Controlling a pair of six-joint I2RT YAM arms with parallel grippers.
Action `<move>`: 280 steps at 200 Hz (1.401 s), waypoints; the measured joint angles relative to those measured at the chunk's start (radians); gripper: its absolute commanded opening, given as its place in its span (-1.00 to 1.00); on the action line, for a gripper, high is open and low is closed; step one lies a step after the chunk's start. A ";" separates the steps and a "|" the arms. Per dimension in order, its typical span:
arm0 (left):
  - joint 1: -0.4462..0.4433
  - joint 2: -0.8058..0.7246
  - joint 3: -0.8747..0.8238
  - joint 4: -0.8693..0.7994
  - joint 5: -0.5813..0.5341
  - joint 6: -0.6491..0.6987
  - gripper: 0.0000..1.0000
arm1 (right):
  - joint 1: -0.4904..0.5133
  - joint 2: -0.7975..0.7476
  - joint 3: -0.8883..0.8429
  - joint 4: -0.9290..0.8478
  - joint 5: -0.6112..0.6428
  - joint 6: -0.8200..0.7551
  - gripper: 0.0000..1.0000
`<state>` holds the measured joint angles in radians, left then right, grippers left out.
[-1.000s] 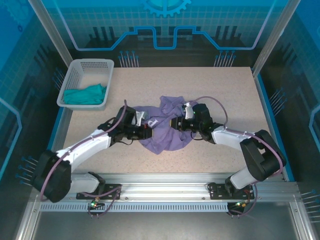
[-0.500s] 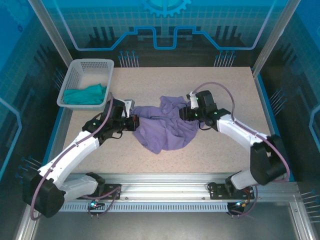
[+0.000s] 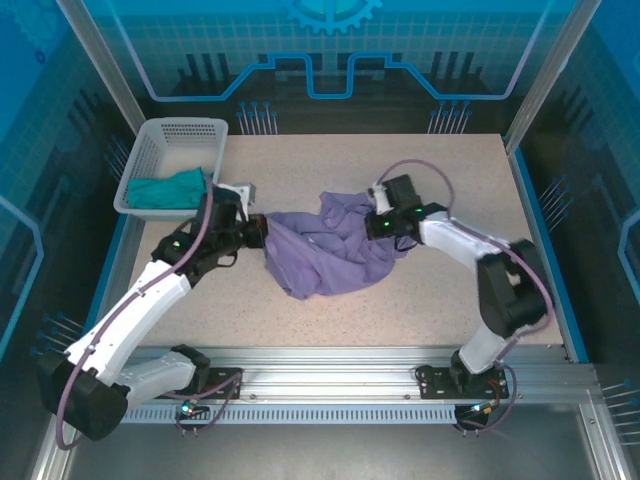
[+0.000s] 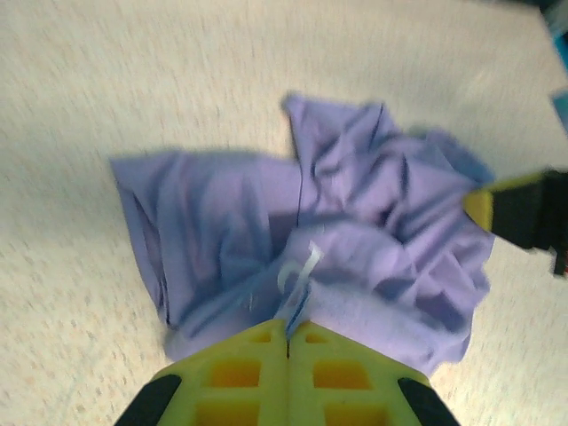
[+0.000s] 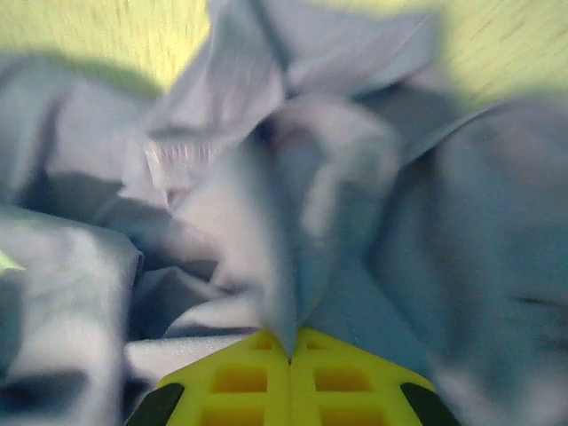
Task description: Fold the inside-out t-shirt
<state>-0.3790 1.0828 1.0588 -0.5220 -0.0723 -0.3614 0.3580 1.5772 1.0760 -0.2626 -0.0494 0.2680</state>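
Observation:
The lavender t-shirt lies bunched in the middle of the table, stretched between both arms. My left gripper is shut on its left edge; in the left wrist view the yellow fingers pinch a fold of the t-shirt with a bit of white print beside them. My right gripper is shut on the upper right part of the cloth. Crumpled folds of the t-shirt rise straight from the closed right fingers in the right wrist view.
A white basket holding a teal-green garment stands at the back left, close to my left arm. Bare speckled tabletop lies to the right and in front of the shirt.
Both grippers have pulled apart, the left going left toward the basket and the right going back and right. The shirt has been drawn out wider between them.

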 measured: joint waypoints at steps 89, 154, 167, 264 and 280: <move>0.343 -0.044 0.537 -0.095 -0.001 -0.001 -1.00 | -0.035 -0.465 -0.020 0.065 0.018 0.016 -0.71; 0.410 0.039 0.479 -0.192 0.025 0.032 -1.00 | 0.079 -0.171 -0.124 -0.022 -0.047 0.027 0.09; 0.414 0.045 0.444 -0.195 0.038 0.033 -1.00 | 0.039 -0.166 -0.150 -0.037 -0.068 0.035 0.17; 0.415 0.048 0.313 -0.163 0.149 0.032 -1.00 | 0.118 0.184 -0.026 0.099 -0.236 0.121 0.08; 0.415 0.048 0.312 -0.151 0.158 0.032 -1.00 | 0.119 0.217 -0.011 0.146 -0.281 0.154 -0.01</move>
<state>0.0364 1.1305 1.3712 -0.6727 0.0856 -0.3298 0.4770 1.7939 1.0645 -0.1169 -0.3305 0.4217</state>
